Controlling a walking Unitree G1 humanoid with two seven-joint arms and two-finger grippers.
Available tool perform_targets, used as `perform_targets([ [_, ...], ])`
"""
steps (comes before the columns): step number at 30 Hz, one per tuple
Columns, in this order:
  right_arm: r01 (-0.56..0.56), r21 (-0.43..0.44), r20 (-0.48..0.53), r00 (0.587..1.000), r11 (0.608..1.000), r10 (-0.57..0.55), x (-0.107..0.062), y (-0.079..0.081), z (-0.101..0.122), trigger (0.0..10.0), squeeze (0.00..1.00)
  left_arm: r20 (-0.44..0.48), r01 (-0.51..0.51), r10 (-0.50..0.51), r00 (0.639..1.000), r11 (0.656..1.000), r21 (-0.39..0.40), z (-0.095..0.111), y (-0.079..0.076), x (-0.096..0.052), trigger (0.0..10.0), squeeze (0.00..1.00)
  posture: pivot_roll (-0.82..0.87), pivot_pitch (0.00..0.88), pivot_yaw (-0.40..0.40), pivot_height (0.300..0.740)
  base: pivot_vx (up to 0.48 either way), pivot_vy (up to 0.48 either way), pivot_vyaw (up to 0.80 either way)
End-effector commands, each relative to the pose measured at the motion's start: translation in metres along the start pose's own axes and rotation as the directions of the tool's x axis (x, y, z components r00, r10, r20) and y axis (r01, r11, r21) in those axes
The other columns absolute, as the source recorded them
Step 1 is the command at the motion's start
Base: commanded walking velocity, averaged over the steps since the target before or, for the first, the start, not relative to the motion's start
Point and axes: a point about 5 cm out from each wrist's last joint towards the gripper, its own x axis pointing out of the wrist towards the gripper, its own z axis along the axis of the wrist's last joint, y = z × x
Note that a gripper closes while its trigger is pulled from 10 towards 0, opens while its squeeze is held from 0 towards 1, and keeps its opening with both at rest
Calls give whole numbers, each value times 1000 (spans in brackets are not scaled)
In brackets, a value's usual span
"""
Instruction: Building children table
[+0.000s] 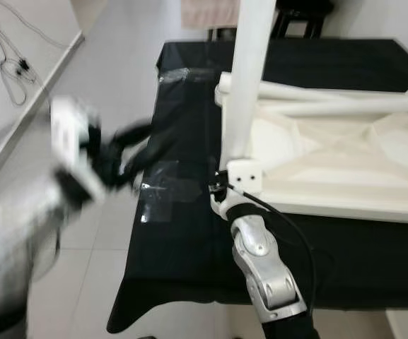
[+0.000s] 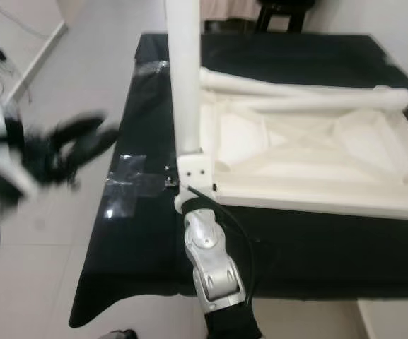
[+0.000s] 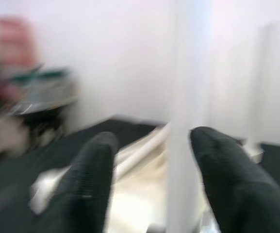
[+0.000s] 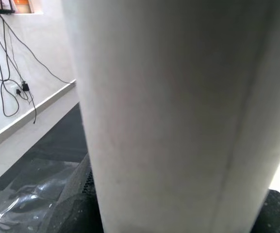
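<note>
Here the right gripper (image 1: 226, 185) clamps the upright leg (image 1: 247, 78) at the tabletop (image 2: 310, 159) corner; left gripper (image 1: 134, 152) spread wide, apart.

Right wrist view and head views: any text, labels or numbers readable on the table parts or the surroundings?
None readable.
Upright white leg: no print or label visible.
Upturned tabletop: plain white, no markings.
Orange item at the top corner of the right wrist view: too small and cropped to read.
Left wrist view: too blurred.
</note>
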Motion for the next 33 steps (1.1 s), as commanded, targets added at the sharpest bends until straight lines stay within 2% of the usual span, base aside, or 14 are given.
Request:
perform_targets([
  [1,9,127,-164,986,992,12,-4,28,-24,10000,0,-44,60,-63,997,996,-66,-9,2,1,10000,1000,136,205,-8,740,0,0,0],
  [7,-4,128,-151,988,992,23,-3,30,-23,10000,0,-63,145,-150,987,986,-77,-7,15,20,10000,1000,130,200,1,740,0,0,0],
  [9,-12,127,-140,990,992,30,-2,32,-22,10000,0,-83,187,-194,977,978,-93,-7,29,39,10000,1000,126,199,11,740,0,0,0],
  [10,-12,127,-140,990,992,30,-2,32,-22,10000,0,-83,187,-194,977,978,-93,-7,29,39,10000,1000,126,199,11,740,0,0,0],
  [12,-16,129,-132,991,991,34,-2,33,-21,10000,0,-77,202,-212,974,972,-121,-5,40,56,10000,1000,119,201,15,740,0,0,0],
  [16,-21,132,-126,991,991,38,-2,34,-20,10000,0,-53,247,-260,964,951,-186,-4,43,65,10000,1000,114,203,17,740,0,0,0],
  [17,-22,132,-124,992,991,39,-1,35,-20,10000,0,-49,268,-283,958,942,-204,-4,43,67,10000,263,114,203,17,740,0,0,0],
  [20,-24,134,-120,992,991,41,-1,35,-20,10000,0,-53,312,-332,942,923,-223,-6,42,71,10000,263,109,203,19,740,0,0,0],
  [21,-28,134,-118,992,991,44,-1,36,-19,10000,0,-55,343,-363,930,912,-226,-7,39,75,10000,0,108,205,23,740,0,0,0],
  [24,-30,136,-114,992,990,46,-1,37,-19,10000,0,-48,441,-463,885,866,-236,-6,34,86,10000,0,109,204,26,740,0,0,0],
  [26,-30,137,-114,992,990,45,-1,37,-19,10000,0,-46,459,-482,875,856,-238,-5,34,88,10000,0,109,204,26,740,0,0,0],
  [29,-29,139,-114,992,990,45,-1,38,-19,10000,0,-46,552,-578,815,798,-243,-1,23,90,10000,0,107,204,30,740,0,0,0],
  [31,-29,140,-115,992,990,45,-1,37,-20,10000,0,-51,555,-580,813,799,-229,-1,22,92,10000,0,109,205,30,740,0,0,0],
  [33,-29,142,-114,992,989,46,-1,37,-20,10000,0,-68,501,-517,853,850,-164,-3,27,98,10000,0,107,205,29,740,0,0,0],
])
